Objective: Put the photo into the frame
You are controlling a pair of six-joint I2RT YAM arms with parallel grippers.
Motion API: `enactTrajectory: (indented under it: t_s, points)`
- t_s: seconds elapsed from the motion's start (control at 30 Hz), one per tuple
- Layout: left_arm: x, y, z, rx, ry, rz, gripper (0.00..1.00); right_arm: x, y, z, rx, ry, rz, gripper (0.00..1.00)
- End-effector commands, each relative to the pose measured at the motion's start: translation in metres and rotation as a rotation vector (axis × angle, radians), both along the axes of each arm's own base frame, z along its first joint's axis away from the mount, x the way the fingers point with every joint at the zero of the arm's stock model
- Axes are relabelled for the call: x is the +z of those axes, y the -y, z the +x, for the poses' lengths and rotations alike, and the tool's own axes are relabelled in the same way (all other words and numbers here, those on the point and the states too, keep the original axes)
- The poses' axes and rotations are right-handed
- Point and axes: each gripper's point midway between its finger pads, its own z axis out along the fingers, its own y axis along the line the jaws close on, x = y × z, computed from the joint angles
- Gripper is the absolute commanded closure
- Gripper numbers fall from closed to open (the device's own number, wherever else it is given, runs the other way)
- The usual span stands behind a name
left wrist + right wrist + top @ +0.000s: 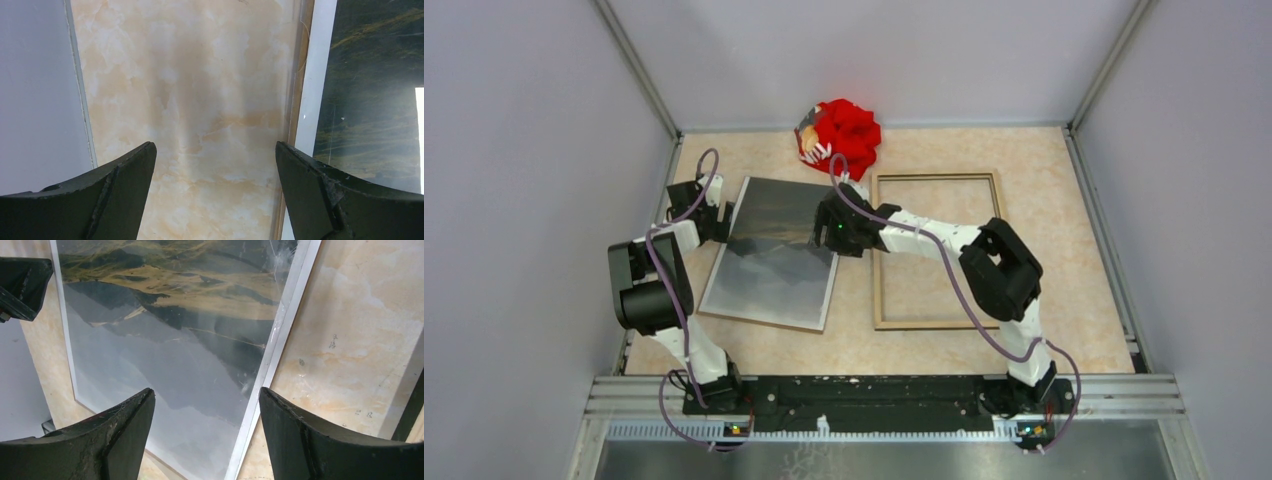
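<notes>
The photo (769, 262), a dark misty mountain print with a thin white edge, lies face up on the table's left half. The frame (936, 180) lies just right of it, wood-coloured side up. My left gripper (720, 222) is open at the photo's left edge. In the left wrist view (214, 146) only bare table shows between the jaws, and the photo's white edge (315, 75) runs by the right finger. My right gripper (824, 232) is open above the photo's right edge. In the right wrist view (206, 390) its jaws straddle the photo (175, 340).
A red cloth bundle (839, 135) sits at the back, by the far wall. Grey walls close in the marbled table (1044, 200) on three sides. A strip of the frame (414, 400) shows at the right of the right wrist view.
</notes>
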Motion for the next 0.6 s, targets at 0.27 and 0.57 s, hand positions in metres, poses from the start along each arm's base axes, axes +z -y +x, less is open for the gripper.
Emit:
enactTrajectory:
  t_s: [0.27, 0.57]
  points:
    - [-0.034, 0.022, -0.030, -0.043, -0.149, -0.074, 0.04, 0.109, -0.051, -0.005, 0.118, 0.182, 0.480, 0.28]
    - [-0.032, 0.024, -0.030, -0.047, -0.150, -0.083, 0.04, 0.127, -0.045, -0.009, 0.093, 0.170, 0.700, 0.33]
